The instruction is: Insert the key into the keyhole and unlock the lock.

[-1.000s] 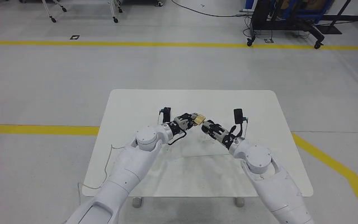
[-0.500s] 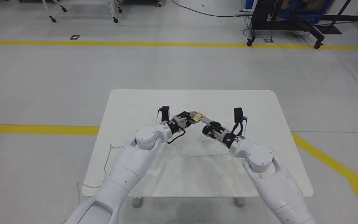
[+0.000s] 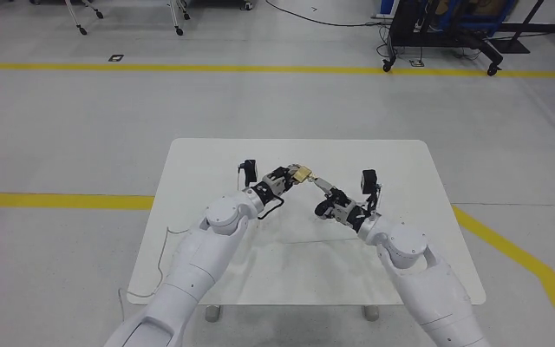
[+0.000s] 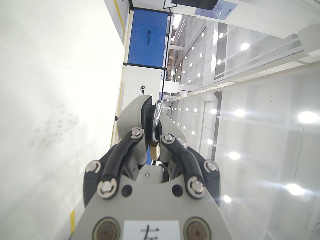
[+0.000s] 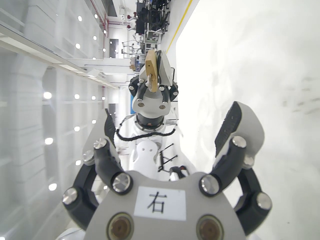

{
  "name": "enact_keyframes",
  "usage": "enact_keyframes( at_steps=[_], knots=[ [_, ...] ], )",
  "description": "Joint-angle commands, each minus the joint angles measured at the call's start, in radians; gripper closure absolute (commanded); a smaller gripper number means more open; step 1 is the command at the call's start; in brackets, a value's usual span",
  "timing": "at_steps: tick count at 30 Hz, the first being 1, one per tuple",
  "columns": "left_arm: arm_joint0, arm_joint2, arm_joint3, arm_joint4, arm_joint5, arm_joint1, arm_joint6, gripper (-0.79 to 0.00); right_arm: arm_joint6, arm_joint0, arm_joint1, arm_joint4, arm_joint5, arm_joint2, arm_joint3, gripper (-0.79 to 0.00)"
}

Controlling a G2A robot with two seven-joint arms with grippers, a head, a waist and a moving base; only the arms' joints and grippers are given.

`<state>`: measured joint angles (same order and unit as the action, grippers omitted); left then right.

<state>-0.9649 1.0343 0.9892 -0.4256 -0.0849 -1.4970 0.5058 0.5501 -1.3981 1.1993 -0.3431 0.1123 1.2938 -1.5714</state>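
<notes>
A brass padlock (image 3: 302, 173) hangs above the white table (image 3: 390, 165), with my left gripper (image 3: 289, 178) shut on it. In the left wrist view a silver metal loop (image 4: 158, 114) sits between the fingertips and a bit of the brass body (image 4: 153, 151) shows nearer the palm. In the right wrist view the padlock (image 5: 150, 68) faces me with a small silver piece (image 5: 149, 79) at its end; I cannot tell if this is the key. My right gripper (image 3: 320, 196) stands open just short of the lock, with nothing between its fingers (image 5: 235, 123).
Both arms meet over the middle of the table. Yellow floor lines (image 3: 78, 200) run beside it and a dark wheeled frame (image 3: 442, 39) stands far behind.
My left gripper has carried the padlock a little up and toward the table's far side. The right gripper's fingers now stand spread and apart from the lock.
</notes>
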Motion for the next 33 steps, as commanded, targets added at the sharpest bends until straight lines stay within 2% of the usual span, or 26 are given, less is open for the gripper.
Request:
enact_keyframes(
  at_steps=[1,3,4,7,24,25,27,28,33],
  knots=[
    [-0.009,0.003,0.012,0.007,-0.024,0.001,-0.005,0.000,0.061,0.015,0.000,-0.090,0.003,0.009,0.032,-0.785],
    [-0.015,0.006,0.019,0.010,-0.037,0.002,-0.004,0.000,0.097,0.025,-0.002,-0.101,-0.005,0.014,0.051,-0.770],
    [-0.019,0.007,0.024,0.013,-0.040,0.002,-0.004,0.000,0.111,0.027,-0.002,-0.112,-0.012,0.017,0.061,-0.708],
    [-0.026,0.008,0.033,0.018,-0.045,0.003,0.003,0.000,0.123,0.030,-0.002,-0.135,-0.018,0.019,0.073,-0.406],
    [-0.033,0.005,0.046,0.041,-0.045,0.002,0.005,0.000,0.113,0.061,0.005,-0.164,-0.014,-0.021,0.089,-0.299],
    [-0.033,0.005,0.047,0.042,-0.044,0.002,0.004,0.000,0.113,0.060,0.005,-0.165,-0.014,-0.019,0.089,-0.280],
    [-0.032,0.004,0.046,0.043,-0.040,0.002,0.004,0.000,0.116,0.057,0.004,-0.167,-0.016,-0.017,0.087,-0.185],
    [-0.031,0.003,0.046,0.045,-0.039,0.002,0.003,0.000,0.116,0.056,0.004,-0.167,-0.016,-0.016,0.086,-0.172],
    [-0.029,0.002,0.044,0.049,-0.036,0.001,0.003,0.000,0.121,0.051,0.003,-0.184,-0.011,-0.014,0.085,-0.175]
  ],
)
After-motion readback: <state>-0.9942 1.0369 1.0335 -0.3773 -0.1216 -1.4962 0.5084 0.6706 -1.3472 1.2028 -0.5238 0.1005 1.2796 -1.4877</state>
